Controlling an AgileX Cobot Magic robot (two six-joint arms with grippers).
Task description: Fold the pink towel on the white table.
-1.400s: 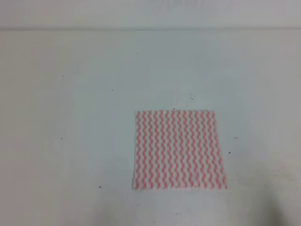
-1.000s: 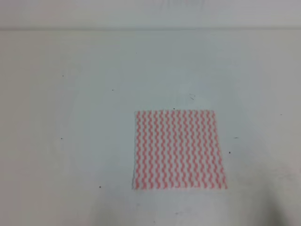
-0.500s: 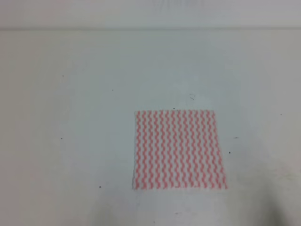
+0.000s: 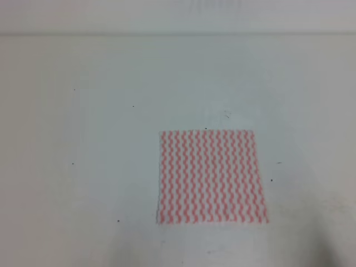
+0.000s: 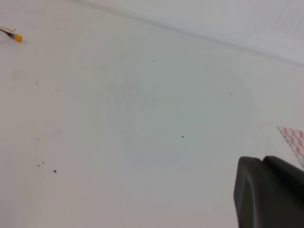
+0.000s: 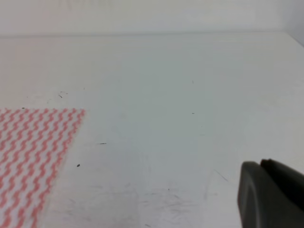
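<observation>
The pink towel (image 4: 210, 177) lies flat and spread out on the white table (image 4: 83, 139), right of centre and toward the near edge in the high view. No gripper shows in that view. In the left wrist view, only a corner of the towel (image 5: 294, 140) shows at the right edge. My left gripper (image 5: 262, 160) is a dark block low on the right, its fingers together with no gap. The right wrist view has the towel (image 6: 28, 152) at lower left. My right gripper (image 6: 261, 164) sits far to its right, fingers together and holding nothing.
The table's far edge (image 4: 178, 34) runs across the top of the high view. A small orange-tipped object (image 5: 14, 35) lies at the far left in the left wrist view. Tiny dark specks (image 4: 118, 221) and scuffs dot the surface.
</observation>
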